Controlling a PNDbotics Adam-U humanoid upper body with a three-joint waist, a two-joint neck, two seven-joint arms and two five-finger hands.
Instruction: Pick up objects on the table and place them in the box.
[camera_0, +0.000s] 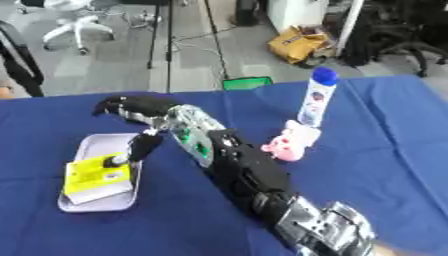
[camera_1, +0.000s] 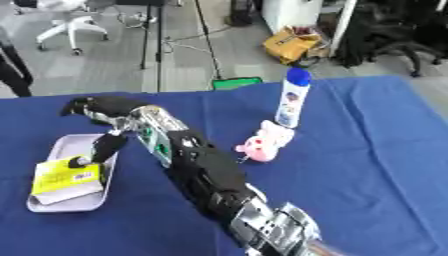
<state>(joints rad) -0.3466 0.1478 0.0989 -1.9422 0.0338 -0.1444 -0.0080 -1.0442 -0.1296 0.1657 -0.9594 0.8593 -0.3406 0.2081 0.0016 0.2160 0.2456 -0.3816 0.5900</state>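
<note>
Desk (camera_0: 385, 165): covered with a dark blue cloth; it carries all the things below.
Box (camera_0: 87, 145): a shallow pale tray with rounded corners, lying flat at the left side of the desk.
Yellow packet (camera_0: 92, 175): flat; it lies in the near half of the box and sticks out a little over the left rim.
Right hand (camera_0: 144, 112): black, reached across from the lower right; it hangs over the far right corner of the box, fingers curved, holding nothing. One finger points down to the packet, tip over its upper right part; touching or not, I cannot tell.
Pink toy (camera_0: 291, 142): a small plush animal, near the middle of the desk, right of the arm.
Bottle (camera_0: 317, 97): white with blue cap, upright, just behind the toy.
Left hand: it does not show.
</note>
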